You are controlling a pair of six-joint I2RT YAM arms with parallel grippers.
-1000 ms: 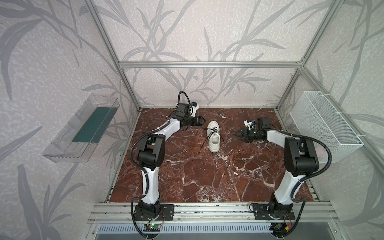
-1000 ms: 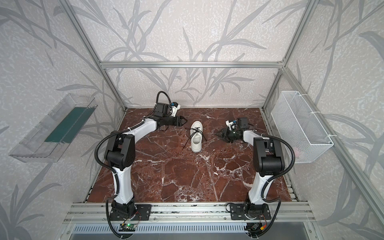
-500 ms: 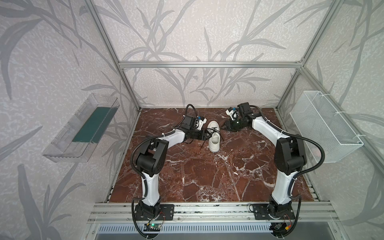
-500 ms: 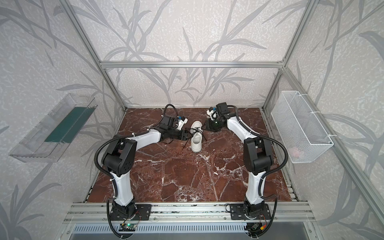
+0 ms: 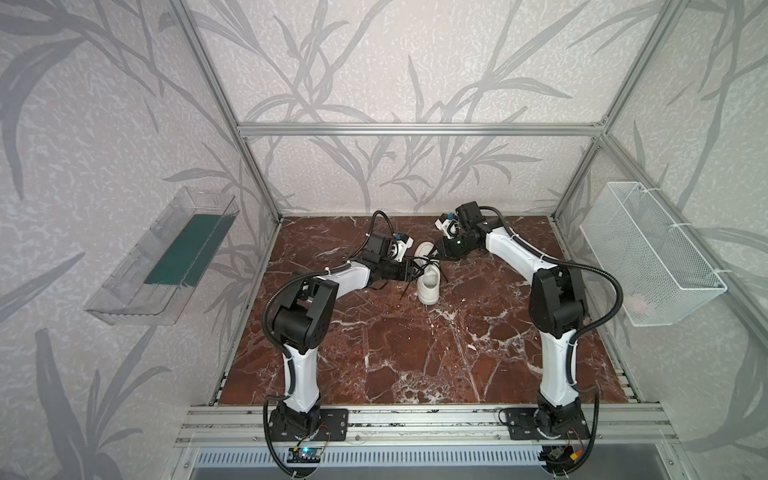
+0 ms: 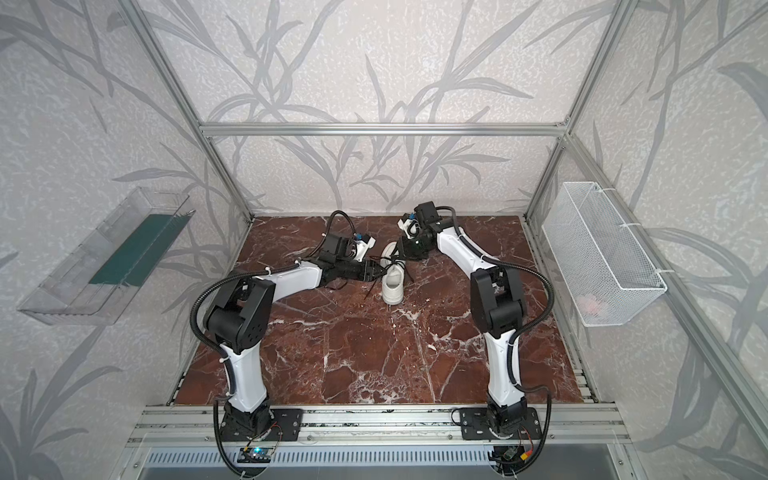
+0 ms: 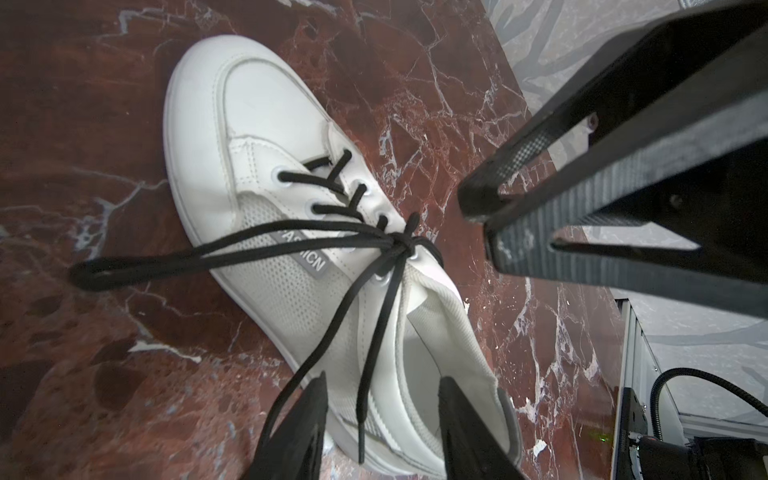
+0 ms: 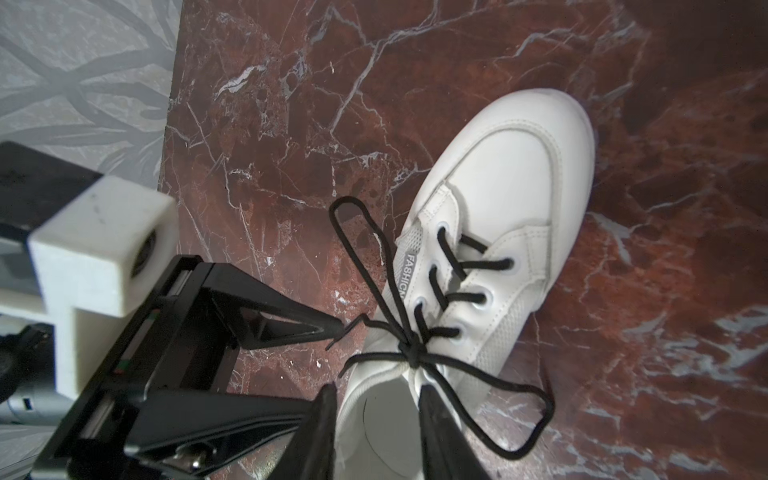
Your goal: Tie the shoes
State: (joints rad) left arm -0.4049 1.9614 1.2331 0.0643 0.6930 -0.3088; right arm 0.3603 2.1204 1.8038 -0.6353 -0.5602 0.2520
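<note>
The white shoe (image 5: 429,287) (image 6: 393,289) stands on the marble toward the back, toe to the back. Its black laces (image 7: 401,245) (image 8: 411,353) are knotted into a bow with long loops. My left gripper (image 5: 417,271) (image 7: 384,376) reaches in from the left, open, over the shoe's side. A loose lace end (image 7: 361,453) hangs between its fingers, unclamped. My right gripper (image 5: 440,252) (image 8: 377,388) is open and hovers over the shoe's toe side, behind the knot, holding nothing. Both grippers almost meet above the shoe.
A white wire basket (image 5: 648,253) hangs on the right wall and a clear plastic bin (image 5: 162,257) on the left wall. Aluminium frame posts (image 5: 257,174) stand at the back corners. The marble top (image 5: 415,357) stretches toward the front rail.
Both arms have swung in to the shoe, the left from the back left, the right from the shoe's right to its far end. Both pairs of jaws have narrowed.
</note>
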